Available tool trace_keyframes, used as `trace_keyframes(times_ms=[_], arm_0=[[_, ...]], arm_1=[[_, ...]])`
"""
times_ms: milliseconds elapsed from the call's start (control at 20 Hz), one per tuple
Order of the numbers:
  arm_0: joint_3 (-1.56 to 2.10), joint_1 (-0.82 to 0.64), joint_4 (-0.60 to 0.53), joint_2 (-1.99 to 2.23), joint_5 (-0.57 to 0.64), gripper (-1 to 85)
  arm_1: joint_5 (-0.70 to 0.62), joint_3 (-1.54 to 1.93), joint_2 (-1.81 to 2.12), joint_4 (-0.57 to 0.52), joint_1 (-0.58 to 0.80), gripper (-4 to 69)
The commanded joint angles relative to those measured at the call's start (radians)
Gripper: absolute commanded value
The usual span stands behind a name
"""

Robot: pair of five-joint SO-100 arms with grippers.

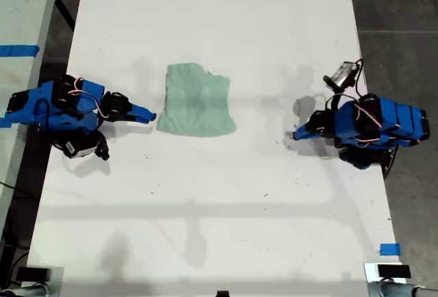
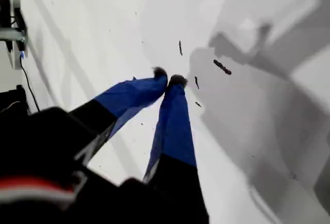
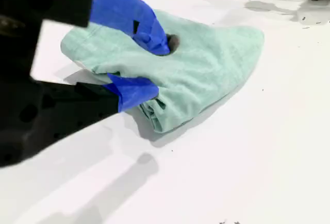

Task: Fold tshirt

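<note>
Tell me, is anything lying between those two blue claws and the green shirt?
Nothing visible. The tshirt lies folded on the white table. My second claw sits open right at its edge on the exterior view's left. My first claw, shut, is farther off on that view's right, with only bare table between it and the shirt.

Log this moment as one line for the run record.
tshirt: folded bundle on table | my first hand: shut, empty, apart from tshirt | my second hand: open, at tshirt's edge
</note>
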Motion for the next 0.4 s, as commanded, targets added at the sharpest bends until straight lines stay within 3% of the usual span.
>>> trace_keyframes(times_ms=[0,50,150,200,350], arm_0=[[0.011,0.026,0.0,0.106,-0.014,11.3],[0.011,0.026,0.0,0.106,-0.014,11.3],[0.011,0.025,0.0,0.106,-0.014,11.3],[0.011,0.025,0.0,0.106,-0.014,11.3],[0.011,0.025,0.0,0.106,-0.014,11.3]], arm_1=[[-0.052,0.002,0.025,0.011,-0.011,11.0],[-0.212,0.002,0.025,0.012,-0.008,11.0],[-0.704,0.002,0.025,0.012,-0.009,10.7],[-0.819,-0.002,0.025,0.02,-0.011,10.0],[-0.81,-0.002,0.025,0.021,-0.015,7.8]])
